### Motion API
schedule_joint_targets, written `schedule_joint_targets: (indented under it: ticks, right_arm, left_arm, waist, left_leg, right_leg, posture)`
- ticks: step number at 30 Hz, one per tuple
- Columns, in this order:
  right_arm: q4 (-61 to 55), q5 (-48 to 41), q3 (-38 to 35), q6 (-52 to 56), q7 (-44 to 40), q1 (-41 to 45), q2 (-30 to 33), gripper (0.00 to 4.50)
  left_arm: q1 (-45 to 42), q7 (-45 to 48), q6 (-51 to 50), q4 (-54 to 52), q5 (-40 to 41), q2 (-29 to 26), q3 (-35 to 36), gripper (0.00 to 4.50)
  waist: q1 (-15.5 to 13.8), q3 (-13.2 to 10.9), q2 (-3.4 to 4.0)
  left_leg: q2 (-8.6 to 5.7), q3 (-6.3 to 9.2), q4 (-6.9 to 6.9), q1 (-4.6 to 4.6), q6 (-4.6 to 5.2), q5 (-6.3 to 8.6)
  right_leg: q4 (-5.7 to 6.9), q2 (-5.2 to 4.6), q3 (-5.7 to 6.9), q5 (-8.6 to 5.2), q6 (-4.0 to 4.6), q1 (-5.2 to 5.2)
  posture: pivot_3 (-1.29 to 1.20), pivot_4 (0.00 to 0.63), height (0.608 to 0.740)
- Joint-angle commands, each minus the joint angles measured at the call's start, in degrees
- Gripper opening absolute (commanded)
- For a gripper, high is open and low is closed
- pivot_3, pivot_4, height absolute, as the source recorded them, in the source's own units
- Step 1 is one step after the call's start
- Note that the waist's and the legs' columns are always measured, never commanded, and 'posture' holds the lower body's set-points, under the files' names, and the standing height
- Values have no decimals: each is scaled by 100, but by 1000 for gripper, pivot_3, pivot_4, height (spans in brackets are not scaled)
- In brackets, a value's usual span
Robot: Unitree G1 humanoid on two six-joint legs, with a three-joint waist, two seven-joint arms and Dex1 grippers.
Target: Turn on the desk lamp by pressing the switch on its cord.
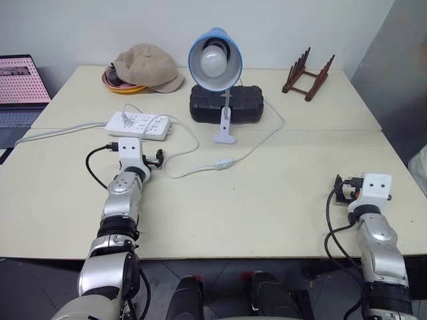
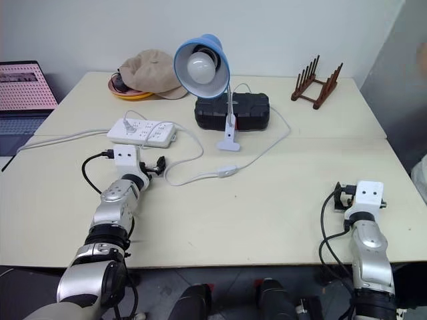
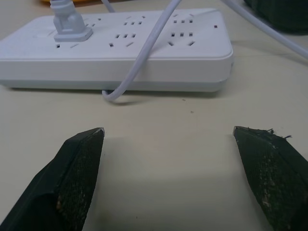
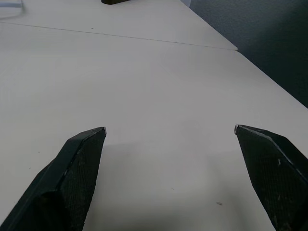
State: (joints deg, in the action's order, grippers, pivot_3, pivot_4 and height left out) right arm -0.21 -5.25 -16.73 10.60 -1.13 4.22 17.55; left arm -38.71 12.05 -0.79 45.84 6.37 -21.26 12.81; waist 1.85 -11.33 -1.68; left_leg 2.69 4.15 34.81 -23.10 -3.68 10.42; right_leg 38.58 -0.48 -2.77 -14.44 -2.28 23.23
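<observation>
Switch (image 1: 225, 163), the small white oblong inline one, lies flat on the cream bench (image 1: 280, 213), exposed on top for a press, midway along the thin white cord (image 1: 261, 143) running from the unlit light-blue desk lamp (image 1: 215, 59). Left gripper (image 3: 168, 137) hovers wide open and empty just before the white power strip (image 1: 139, 125), with the switch off to its right. Right gripper (image 4: 169, 131), equally spread and empty, waits well apart over bare bench.

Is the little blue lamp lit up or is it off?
Off, it seems. The light-blue bell-shaped desk lamp holds a round white bulb that looks dull, with no glow on the shade.
</observation>
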Motion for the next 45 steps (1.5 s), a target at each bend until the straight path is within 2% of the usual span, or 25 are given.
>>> schedule_joint_targets:
  ticks: [1, 6, 10, 13, 16, 21, 24, 28, 35, 40, 45]
  right_arm:
    - [-241, 34, -64, -56, 53, -23, -5, 4500]
    - [-360, 61, 25, -7, 78, -32, -82, 4500]
    - [-456, 95, 109, 19, -53, -67, -28, 4500]
    - [-710, -13, 245, 174, -382, -83, 104, 4500]
    - [-1161, -608, 505, 443, -1427, -118, 418, 4500]
    - [-1774, -1100, 959, 1008, -2685, -233, 1104, 4500]
    - [-2250, -1595, 1214, 1542, -3297, -264, 1400, 4500]
    - [-2903, -2014, 1600, 2190, -3602, -238, 1570, 4500]
    - [-3379, -2067, 1609, 2566, -3286, -396, 1517, 4500]
    - [-3633, -1999, 1486, 2650, -2914, -692, 1408, 4500]
    - [-3727, -1919, 1461, 2612, -2677, -850, 1333, 4500]
  left_arm:
    - [-230, 85, 20, -10, -17, -152, -26, 4465]
    - [-262, 57, 74, -48, -38, -299, 16, 4465]
    - [-286, 513, -85, -244, 19, -481, -82, 4465]
    - [-252, 1595, -505, -776, 247, -735, -278, 4465]
    - [-153, 3141, -1082, -1692, 394, -1221, -828, 4465]
    - [-253, 4647, -1734, -2458, 562, -1634, -1473, 4465]
    - [-460, 5398, -1798, -2569, 536, -1653, -1909, 4465]
    - [-1044, 5926, -1086, -1698, 66, -1166, -2604, 4465]
    - [-1624, 6124, 83, -78, -517, -619, -2974, 4465]
    - [-2098, 5742, 1031, 1210, -971, -294, -3027, 4465]
    - [-2369, 5725, 1371, 1803, -1018, -94, -2849, 4465]
  waist:
    - [0, 0, 0]
    - [9, 0, 0]
    - [10, 0, 0]
    - [13, -1, 1]
    - [30, -6, 1]
    - [42, -5, 3]
    - [39, -6, 2]
    - [0, -7, 2]
    - [18, -8, 0]
    - [-9, -8, 0]
    - [-8, -8, -1]
  left_leg:
    - [0, 0, 0, 0, 0, 0]
    - [0, 0, -2, 0, 0, 0]
    - [1, 0, -10, 0, 0, 0]
    - [1, 0, -10, -6, -1, 1]
    - [1, 0, -10, -15, -1, 1]
    - [3, 3, -17, -21, 0, 1]
    - [3, 3, -17, -31, 0, 1]
    - [3, 8, -7, -59, 0, 1]
    - [1, 13, 2, -83, 2, 3]
    - [2, 16, -1, -88, 5, 4]
    - [0, 16, 5, -94, 5, 4]
  right_leg:
    - [0, 0, 0, 0, 0, 0]
    - [-1, 0, 0, 1, -1, 1]
    - [-3, 0, 1, 0, -1, 3]
    - [-8, 0, 3, -1, 0, 6]
    - [-10, 0, 3, -2, 4, 10]
    - [-33, -1, 8, -4, 8, 8]
    - [-51, -1, 8, -9, 16, 7]
    - [-61, -1, 14, -7, 13, 21]
    - [-75, -1, 17, -2, 4, 32]
    - [-71, 2, 23, 5, -9, 39]
    - [-75, 0, 21, 5, -8, 39]
  posture:
    - [0, 150, 740]
    - [0, 150, 740]
    - [0, 150, 740]
    - [0, 150, 740]
    - [0, 150, 740]
    - [0, 150, 740]
    - [0, 150, 740]
    - [0, 150, 740]
    - [0, 150, 740]
    - [0, 150, 740]
    - [0, 150, 740]
